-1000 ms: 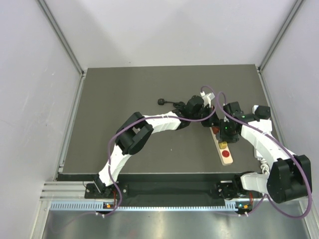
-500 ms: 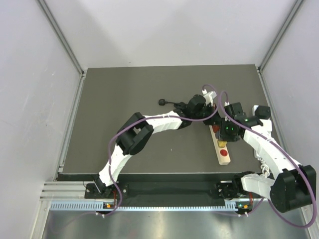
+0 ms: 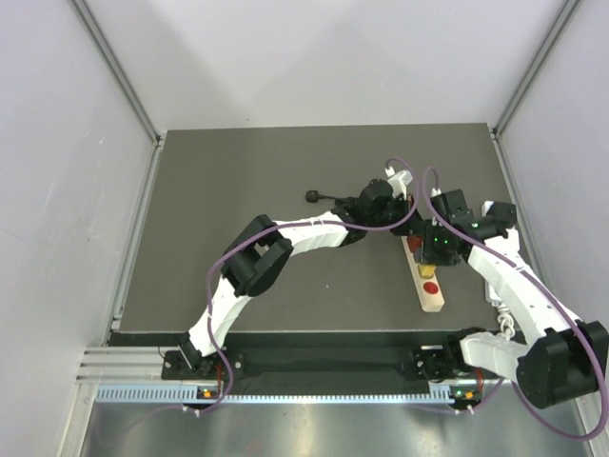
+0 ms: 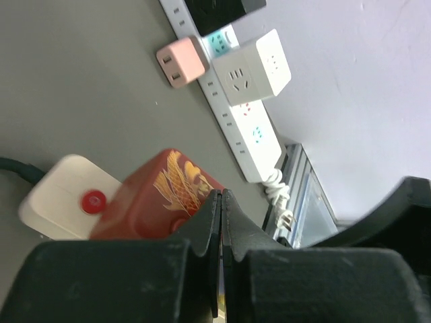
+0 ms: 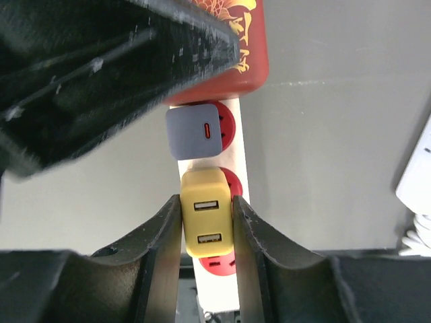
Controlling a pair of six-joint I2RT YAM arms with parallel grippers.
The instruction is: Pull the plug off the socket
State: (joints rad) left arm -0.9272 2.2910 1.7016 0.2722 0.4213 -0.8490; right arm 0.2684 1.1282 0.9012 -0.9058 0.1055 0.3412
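the right fingers [image 5: 161,256] are clamped on the sides of the yellow usb plug [image 5: 206,222], which sits seated in the beige power strip [image 5: 217,293] in the right half of the tabletop [image 3: 238,190], toward its near edge. a grey usb-c charger [image 5: 193,131] sits just beside the plug. the left fingers [image 4: 202,229] are pressed together, gripping nothing, tips over a red gold-printed block [image 4: 158,195] on the strip.

A dark grey table top [image 3: 238,171] is enclosed on three sides by plain pale walls [image 3: 324,57]. Aluminium frame posts [image 3: 116,67] are set at the rear corners. Everything is evenly lit.
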